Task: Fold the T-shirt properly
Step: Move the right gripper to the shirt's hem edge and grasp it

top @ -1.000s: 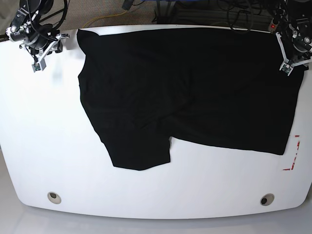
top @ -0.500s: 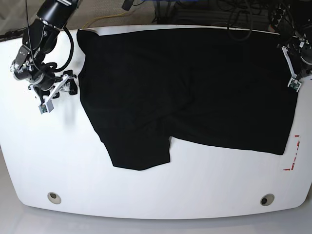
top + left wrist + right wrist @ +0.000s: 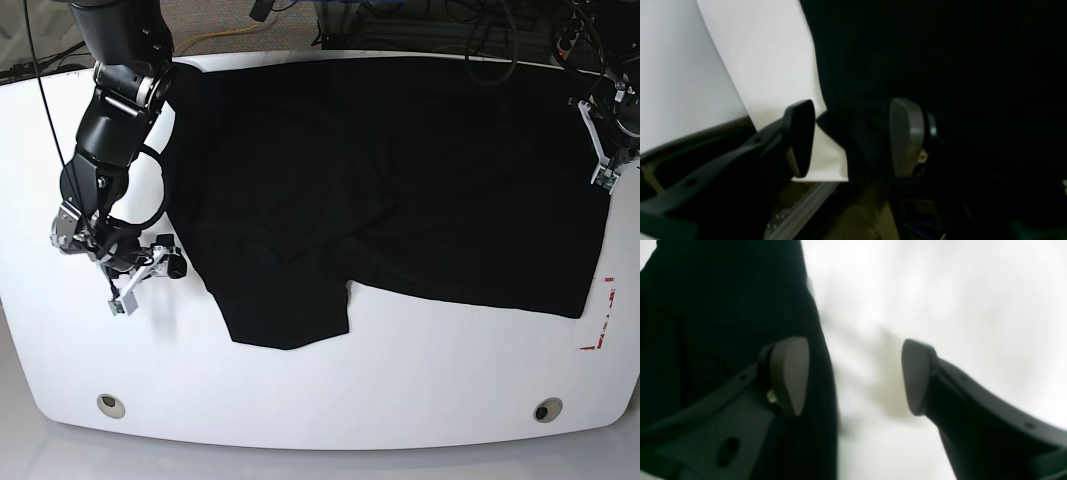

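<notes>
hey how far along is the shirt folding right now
Done: nothing folded yet; the T-shirt lies spread flat on the white table. In hand: both arms are at its edges with jaws open, the right gripper at the shirt's side edge, the left gripper straddling a corner of fabric at the table's edge, neither gripping yet. Left: grasping, then every fold.

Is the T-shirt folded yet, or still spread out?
Still mostly spread. The T-shirt lies open across most of the white table, with only a rumpled flap near its front edge and no tidy fold.
</notes>
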